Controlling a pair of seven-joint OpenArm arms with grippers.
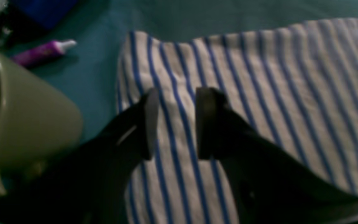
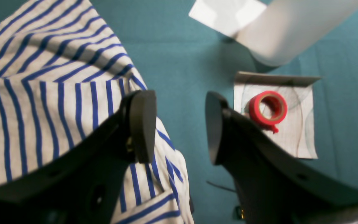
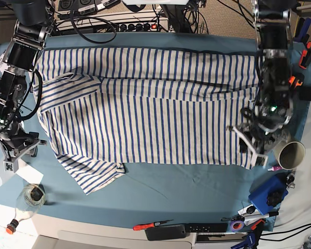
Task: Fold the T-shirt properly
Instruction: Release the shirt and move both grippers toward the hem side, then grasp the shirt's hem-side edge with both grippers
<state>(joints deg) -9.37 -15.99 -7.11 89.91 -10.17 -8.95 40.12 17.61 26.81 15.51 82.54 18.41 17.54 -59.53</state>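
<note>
T-shirt (image 3: pixel 155 104) lay spread flat across the desk (image 3: pixel 186 192), which had a teal cover; its body reached from one side of the desk to the other, and one sleeve (image 3: pixel 90 176) stuck out toward the front edge on the left of the base view. We saw the left gripper (image 1: pixel 176 123) over the corner of the striped cloth on the right side of that view; its jaws stood apart with the fabric below them, and we could not tell whether they touched it; nothing was pinched between them. Just beside this gripper stood a pale green mug (image 1: pixel 20 118), and a little purple tube (image 1: pixel 42 52) lay on the cover in front of it. The right gripper (image 2: pixel 180 127) was at the opposite side, at the edge of the shirt; its jaws were spread wide and empty, one fingertip (image 2: pixel 141 124) over the stripes and the other over bare cover. Near it a red tape roll (image 2: pixel 268 110) rested on a sheet of paper (image 2: pixel 297 137).
</note>
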